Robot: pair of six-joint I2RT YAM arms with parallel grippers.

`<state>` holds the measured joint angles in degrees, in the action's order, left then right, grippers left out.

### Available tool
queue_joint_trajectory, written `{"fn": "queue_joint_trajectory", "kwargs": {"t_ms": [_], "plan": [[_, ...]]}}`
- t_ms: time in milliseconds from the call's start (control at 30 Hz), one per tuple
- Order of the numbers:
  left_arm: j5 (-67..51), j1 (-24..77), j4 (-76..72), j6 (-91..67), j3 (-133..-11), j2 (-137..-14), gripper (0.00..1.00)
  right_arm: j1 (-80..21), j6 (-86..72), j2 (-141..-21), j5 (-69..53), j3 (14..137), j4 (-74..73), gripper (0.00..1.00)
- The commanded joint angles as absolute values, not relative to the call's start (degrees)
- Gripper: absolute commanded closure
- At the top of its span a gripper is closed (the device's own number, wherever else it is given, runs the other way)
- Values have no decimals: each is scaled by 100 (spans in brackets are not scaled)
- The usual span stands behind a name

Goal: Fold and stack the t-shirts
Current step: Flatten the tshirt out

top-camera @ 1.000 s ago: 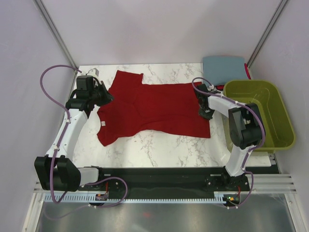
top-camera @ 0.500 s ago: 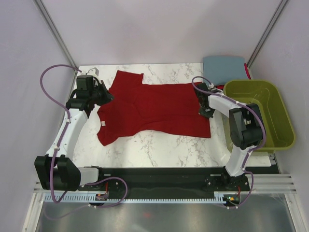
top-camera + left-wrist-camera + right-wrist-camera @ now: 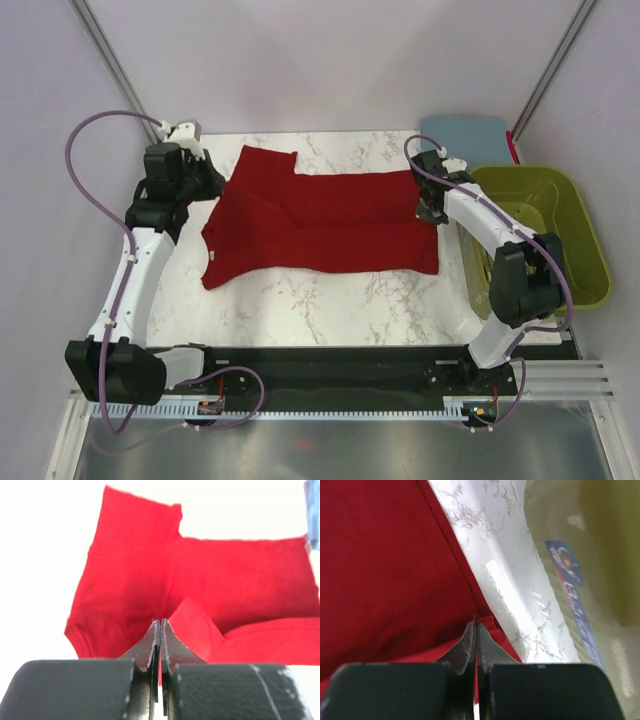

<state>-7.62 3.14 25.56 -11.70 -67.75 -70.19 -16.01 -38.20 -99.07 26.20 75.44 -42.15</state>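
Red shirt, look: dark red t-shirt (image 3: 320,225), plain, short-sleeved, spread sideways; collar end to the left, hem to the right.
Red shirt, place: lies across the middle of the white marbled table (image 3: 330,300), between the two arms; one sleeve points to the far edge.
Red shirt, surface: mostly flat, with a long crease running left to right through the middle and the near-left corner sagging toward the front.
Second shirt: blue-grey t-shirt (image 3: 462,133), folded to a neat pad at the far right corner, just behind the olive basket (image 3: 592,250), almost touching the red one's far-right corner.
Left gripper: left gripper (image 3: 210,185) sits at the shirt's left edge, fingers closed tight on a raised peak of red cloth.
Right gripper: right gripper (image 3: 431,209) sits at the hem edge, fingers pressed together with a thin strip of red cloth between them.
Top view only: whole outline of the shirt, both arms, and the folded pad in full.
Left wrist only: cloth rises into a small tent at the fingertips; the blue-grey shirt shows only as a sliver at the right edge.
Right wrist only: the hem seam up close, bare marble beside it, and the basket wall with a blue label (image 3: 570,577).
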Motion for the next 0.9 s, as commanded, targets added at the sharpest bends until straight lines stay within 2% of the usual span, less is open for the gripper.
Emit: {"fn": "queue_joint_trajectory", "kwargs": {"t_ms": [0,200,567,700,867], "plan": [[-659,334,2057,-475,-7827,-6680,98,-1635,-3463,-9117,2689,8268,-4412,100],[-791,334,2320,-817,-9060,-6251,98,-1643,-3305,-7817,2550,9060,-4570,100],[-1125,334,2224,-1863,-9403,-4361,98,-1644,-3524,-4600,1811,8604,-3911,100],[-1055,334,2329,-1960,-9650,-4017,98,-1643,-3586,-4272,1617,8929,-4165,100],[-1002,334,2462,-1785,-9712,-4122,98,-1652,-3340,-4665,1705,9281,-4245,100]]}}
